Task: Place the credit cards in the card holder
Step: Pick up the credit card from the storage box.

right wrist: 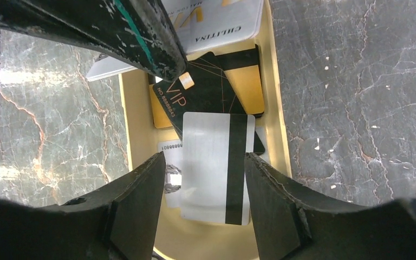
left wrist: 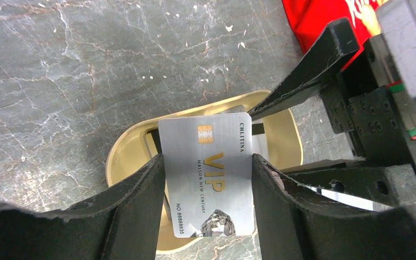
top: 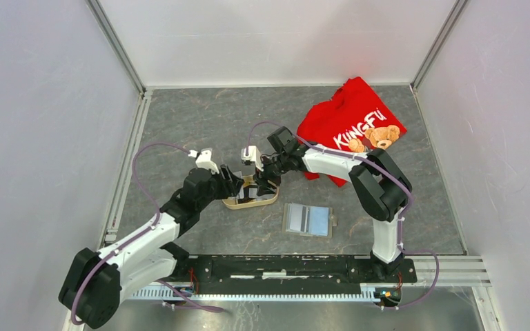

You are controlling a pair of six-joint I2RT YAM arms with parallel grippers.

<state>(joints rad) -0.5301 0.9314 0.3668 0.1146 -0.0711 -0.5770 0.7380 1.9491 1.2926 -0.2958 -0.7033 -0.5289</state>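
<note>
The left claw (left wrist: 208,160) pinches a silver VIP card (left wrist: 206,184) by its long edges over the tray (left wrist: 120,157). The right claw (right wrist: 205,158), still open, straddles a striped card (right wrist: 212,173) over the same tray, where a black card (right wrist: 208,89) lies. The holder (top: 308,219) lies open on the bench (top: 200,124), at the tray's four o'clock.

Robot lab cell, white wall panels (top: 269,34), aluminium frame posts (top: 115,43), marbled tabletop (top: 200,117), left arm (top: 141,241) and right arm (top: 331,164) on black base rail (top: 283,265)
</note>
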